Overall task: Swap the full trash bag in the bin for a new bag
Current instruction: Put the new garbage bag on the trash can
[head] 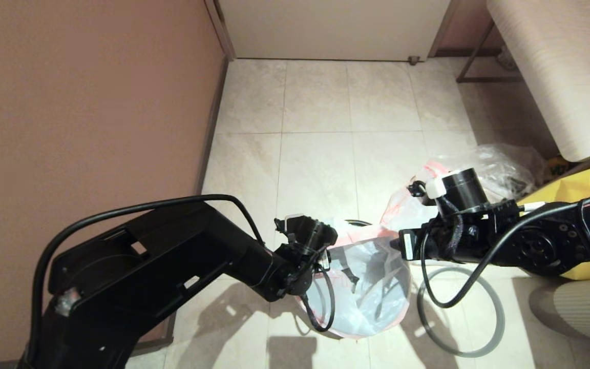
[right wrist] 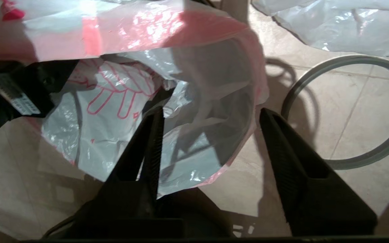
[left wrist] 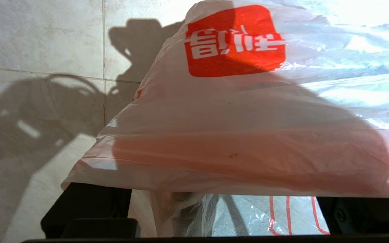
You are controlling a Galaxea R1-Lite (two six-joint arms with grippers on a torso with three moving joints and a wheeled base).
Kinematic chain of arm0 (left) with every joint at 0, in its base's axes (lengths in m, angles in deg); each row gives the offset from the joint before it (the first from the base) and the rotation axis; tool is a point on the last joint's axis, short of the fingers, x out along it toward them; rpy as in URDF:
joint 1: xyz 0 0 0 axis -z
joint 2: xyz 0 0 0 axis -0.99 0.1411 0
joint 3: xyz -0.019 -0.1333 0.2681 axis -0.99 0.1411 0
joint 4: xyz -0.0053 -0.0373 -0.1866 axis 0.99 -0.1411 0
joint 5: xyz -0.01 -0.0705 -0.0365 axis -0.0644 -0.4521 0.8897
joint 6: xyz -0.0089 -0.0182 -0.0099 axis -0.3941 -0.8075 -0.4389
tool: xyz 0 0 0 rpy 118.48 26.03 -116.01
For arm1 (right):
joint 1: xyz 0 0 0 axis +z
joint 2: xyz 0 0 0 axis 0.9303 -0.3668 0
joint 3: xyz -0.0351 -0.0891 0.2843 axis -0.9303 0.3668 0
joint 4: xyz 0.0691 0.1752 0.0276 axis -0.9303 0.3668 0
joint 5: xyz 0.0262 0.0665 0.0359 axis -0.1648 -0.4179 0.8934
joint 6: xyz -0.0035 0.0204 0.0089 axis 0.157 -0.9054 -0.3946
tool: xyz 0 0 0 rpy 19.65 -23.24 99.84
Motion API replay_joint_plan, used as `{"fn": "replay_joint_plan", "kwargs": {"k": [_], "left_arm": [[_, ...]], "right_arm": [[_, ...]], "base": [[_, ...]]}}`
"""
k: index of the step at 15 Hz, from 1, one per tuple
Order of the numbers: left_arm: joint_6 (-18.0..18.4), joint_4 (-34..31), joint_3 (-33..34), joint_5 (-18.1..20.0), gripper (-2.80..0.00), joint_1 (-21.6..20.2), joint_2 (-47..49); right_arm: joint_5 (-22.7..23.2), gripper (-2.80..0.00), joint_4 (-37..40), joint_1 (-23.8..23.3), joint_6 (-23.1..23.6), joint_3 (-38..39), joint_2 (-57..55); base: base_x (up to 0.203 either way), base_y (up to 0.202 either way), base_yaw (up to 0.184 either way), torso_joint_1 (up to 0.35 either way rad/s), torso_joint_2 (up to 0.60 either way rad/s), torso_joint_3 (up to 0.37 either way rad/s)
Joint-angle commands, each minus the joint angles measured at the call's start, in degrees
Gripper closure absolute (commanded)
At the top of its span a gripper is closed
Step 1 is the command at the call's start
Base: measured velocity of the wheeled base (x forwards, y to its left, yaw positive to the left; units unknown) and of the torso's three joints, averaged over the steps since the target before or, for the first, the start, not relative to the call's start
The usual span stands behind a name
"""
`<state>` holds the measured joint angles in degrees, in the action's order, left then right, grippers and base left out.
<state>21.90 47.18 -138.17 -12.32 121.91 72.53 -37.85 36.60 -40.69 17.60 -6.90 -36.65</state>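
One translucent white new bag [head: 372, 277], red-printed, seemingly drapes the bin's mouth.

New bag [left wrist: 248, 111], red square logo, white characters inverted, not readable

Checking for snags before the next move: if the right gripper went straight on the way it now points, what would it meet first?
Probably the new bag draped over the bin: the open right gripper points at its mouth. Depth is unclear.

Grey ring [head: 460, 312] and clear bag [head: 500, 169] crowd the right; tiled floor [head: 315, 113] ahead lies open.
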Motion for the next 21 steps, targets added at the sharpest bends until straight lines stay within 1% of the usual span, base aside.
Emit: {"fn": "replay_joint_plan", "kwargs": {"k": [1, 3, 4, 5, 6, 7, 9, 14, 16, 17, 18, 21], "left_arm": [[-0.2, 0.1, 0.1, -0.2, -2.80, 0.0, 0.0], [-0.3, 0.1, 0.1, -0.2, -2.80, 0.0, 0.0], [-0.4, 0.1, 0.1, -0.1, -2.80, 0.0, 0.0], [-0.4, 0.1, 0.1, -0.1, -2.80, 0.0, -0.1], [-0.4, 0.2, 0.2, 0.0, -2.80, 0.0, 0.0], [-0.4, 0.2, 0.2, 0.0, -2.80, -0.1, 0.0], [-0.4, 0.3, -0.1, 0.1, -2.80, -0.7, 0.1], [-0.4, 0.4, -0.2, 0.1, -2.80, -0.8, 0.2], [-0.4, 0.4, 0.0, 0.0, -2.80, -0.6, 0.2], [-0.4, 0.5, 0.2, 0.0, 0.00, -0.5, 0.2], [-0.4, 0.5, 0.2, 0.1, 0.00, -0.5, 0.2], [-0.4, 0.6, 0.2, 0.1, 0.00, -0.8, 0.3]], "right_arm": [[0.3, 0.00, -0.1, 1.2, 0.2, -0.5, -1.5], [1.3, 0.00, -0.5, 1.9, 1.8, -2.5, -5.5], [2.9, 0.00, -1.3, 1.9, 3.3, -3.8, -7.2], [6.4, 0.00, -3.3, 1.7, 5.0, -4.9, -8.5], [9.8, 0.00, -5.5, 1.5, 7.5, -5.5, -9.8], [11.4, 0.00, -6.7, 1.3, 9.8, -5.6, -11.2], [12.4, 0.00, -8.2, 1.1, 14.2, -5.9, -13.7], [12.9, 0.00, -7.8, 1.6, 14.0, -4.0, -8.8], [14.3, 0.00, -7.8, 2.7, 13.8, -0.1, -4.9], [15.2, 0.00, -7.8, 3.5, 13.8, 1.9, -3.7], [17.5, 0.00, -7.8, 3.8, 13.6, 2.9, -3.8], [22.2, 0.00, -8.2, 3.8, 12.7, 2.9, -7.1]], "base": [[0.000, 0.000, 0.000, 0.000, 0.00, 0.000], [0.000, 0.000, 0.000, 0.000, 0.00, 0.000], [0.000, 0.000, 0.000, 0.000, 0.00, 0.000], [0.000, 0.000, 0.000, 0.000, 0.00, 0.000], [0.000, 0.000, 0.000, 0.000, 0.00, 0.000], [0.000, 0.000, 0.000, 0.000, 0.00, 0.000], [0.000, 0.000, 0.000, 0.000, 0.00, 0.000], [0.000, 0.000, 0.000, 0.000, 0.00, 0.000], [0.000, 0.000, 0.000, 0.000, 0.00, 0.000], [0.000, 0.000, 0.000, 0.000, 0.00, 0.000], [0.000, 0.000, 0.000, 0.000, 0.00, 0.000], [0.000, 0.000, 0.000, 0.000, 0.00, 0.000]]}}
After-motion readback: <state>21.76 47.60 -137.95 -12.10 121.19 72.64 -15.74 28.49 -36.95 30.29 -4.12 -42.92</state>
